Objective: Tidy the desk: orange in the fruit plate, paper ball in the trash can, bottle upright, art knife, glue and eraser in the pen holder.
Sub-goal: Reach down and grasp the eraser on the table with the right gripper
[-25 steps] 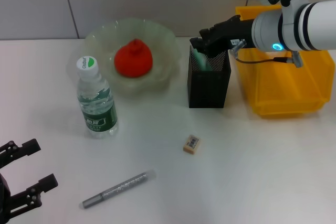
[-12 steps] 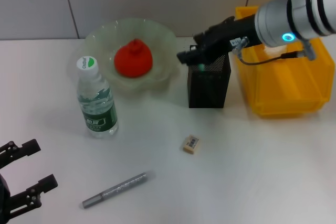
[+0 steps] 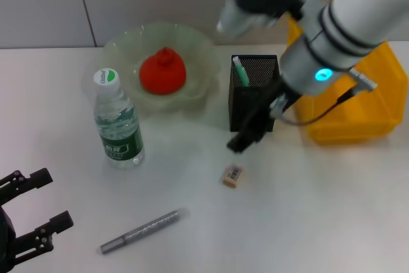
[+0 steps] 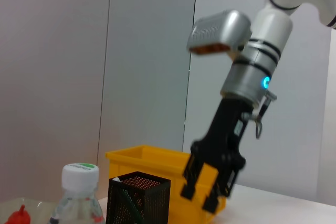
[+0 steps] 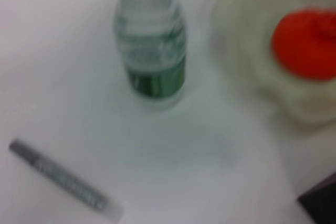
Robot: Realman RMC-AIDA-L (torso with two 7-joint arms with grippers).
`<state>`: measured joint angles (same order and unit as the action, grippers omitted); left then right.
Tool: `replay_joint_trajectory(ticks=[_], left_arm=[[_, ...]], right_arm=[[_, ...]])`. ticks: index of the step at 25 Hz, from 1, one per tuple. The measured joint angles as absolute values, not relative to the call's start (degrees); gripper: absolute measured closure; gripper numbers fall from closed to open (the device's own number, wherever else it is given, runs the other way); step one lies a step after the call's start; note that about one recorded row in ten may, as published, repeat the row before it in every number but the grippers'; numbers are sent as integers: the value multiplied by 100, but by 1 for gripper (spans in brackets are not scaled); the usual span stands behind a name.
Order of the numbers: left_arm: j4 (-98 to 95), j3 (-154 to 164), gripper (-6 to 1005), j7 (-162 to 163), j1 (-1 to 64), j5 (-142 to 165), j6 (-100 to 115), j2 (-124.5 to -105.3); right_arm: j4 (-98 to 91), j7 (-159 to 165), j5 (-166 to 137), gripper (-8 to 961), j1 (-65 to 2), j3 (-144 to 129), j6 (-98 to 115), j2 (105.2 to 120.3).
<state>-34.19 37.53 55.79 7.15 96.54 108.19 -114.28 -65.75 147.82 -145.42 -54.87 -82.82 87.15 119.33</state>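
Observation:
The orange (image 3: 163, 71) lies in the fruit plate (image 3: 121, 44). The bottle (image 3: 118, 124) stands upright on the desk (image 3: 319, 209). The mint-green art knife (image 3: 240, 70) stands in the pen holder (image 3: 255, 100). My right gripper (image 3: 246, 135) hangs open and empty in front of the pen holder, just above the eraser (image 3: 233, 176). The glue (image 3: 144, 229) lies flat near the front. The trash can (image 3: 358, 110) stands at the right. The paper ball is out of view. My left gripper (image 3: 38, 204) is open and parked at the front left. The left wrist view shows the right gripper (image 4: 202, 195).
The right wrist view shows the bottle (image 5: 152, 51), the glue (image 5: 63, 182) and the orange (image 5: 307, 43). The right arm (image 3: 345, 36) reaches over the trash can and the pen holder. Bare desk lies between the eraser and the front right edge.
My right gripper has left the top of the pen holder, with the art knife left standing inside, and has swung down in front of the holder towards the eraser. The left arm has not moved.

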Motion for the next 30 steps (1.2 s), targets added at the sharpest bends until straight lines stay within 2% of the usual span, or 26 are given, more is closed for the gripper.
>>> replay_joint_trajectory(ticks=[15,30], left_arm=[[-3419,3783,283,5641,777,9668,10792,-11480],[-3419,3776,294,5642,830,9668,10787,-11481]], right_arm=[[-4816,14970,-14272,342,-6018,-9491,7473,11988],[-4336,15043,-13958,344,-6031,-10044,6790,11989]])
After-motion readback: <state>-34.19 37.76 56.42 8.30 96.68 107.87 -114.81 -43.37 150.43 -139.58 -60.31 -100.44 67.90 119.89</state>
